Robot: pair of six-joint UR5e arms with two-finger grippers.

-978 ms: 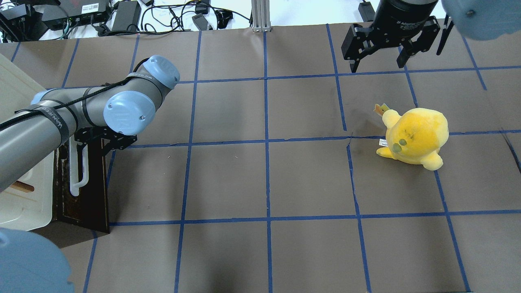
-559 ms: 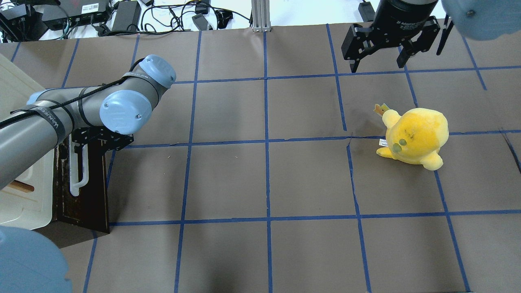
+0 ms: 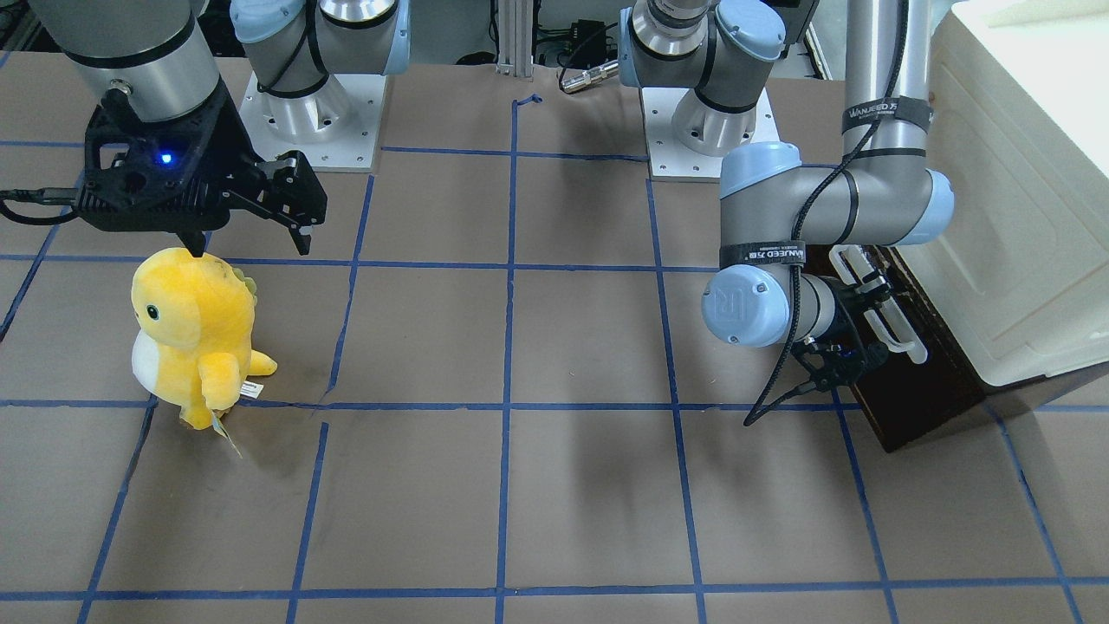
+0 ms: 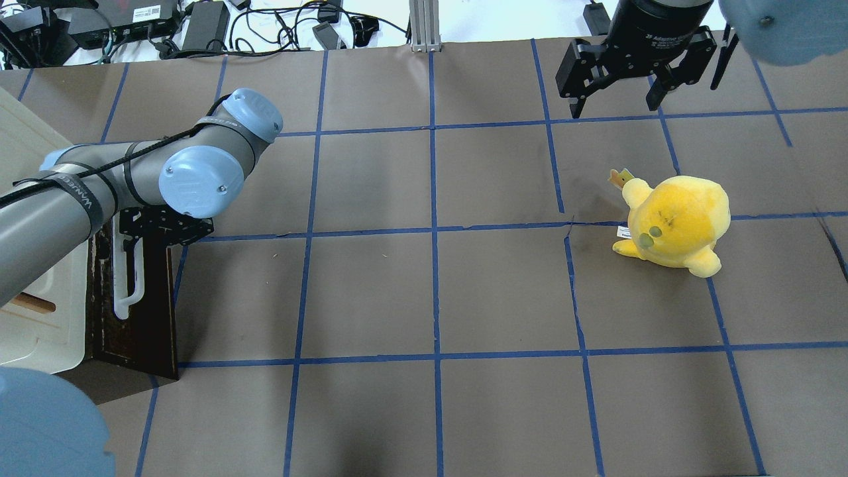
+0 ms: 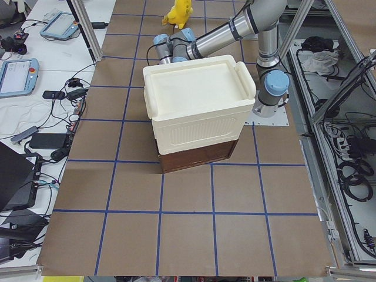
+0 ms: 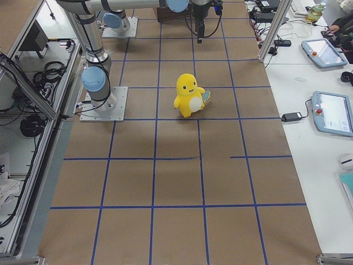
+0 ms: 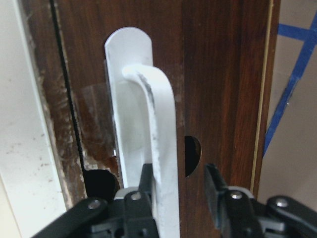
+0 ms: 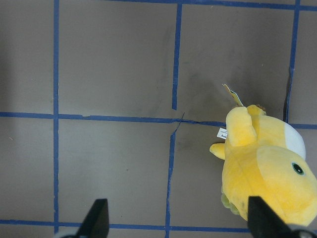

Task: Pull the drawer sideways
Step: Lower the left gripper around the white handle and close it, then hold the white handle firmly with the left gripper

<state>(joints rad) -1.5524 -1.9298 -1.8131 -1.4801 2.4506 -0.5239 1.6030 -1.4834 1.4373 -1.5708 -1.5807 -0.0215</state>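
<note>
The dark brown drawer [image 4: 149, 311] sits under the cream-white box [image 4: 40, 318] at the table's left edge, and its front shows in the front view [image 3: 918, 390]. Its long white bar handle [image 4: 122, 291] runs along the front. My left gripper [image 4: 142, 228] is around the middle of the handle. In the left wrist view the handle [image 7: 148, 99] passes between the fingers of the left gripper [image 7: 181, 186]. The jaws are partly open, with a gap on one side. My right gripper [image 4: 615, 106] is open and empty, hovering at the table's far right.
A yellow plush toy [image 4: 676, 222] stands on the right half of the table, just below my right gripper [image 3: 251, 243]. Blue tape lines grid the brown table cover. Cables and power bricks [image 4: 205, 23] lie beyond the far edge.
My left arm has barely moved, but its gripper has closed partway around the drawer handle. The right arm, plush and drawer have not moved.
</note>
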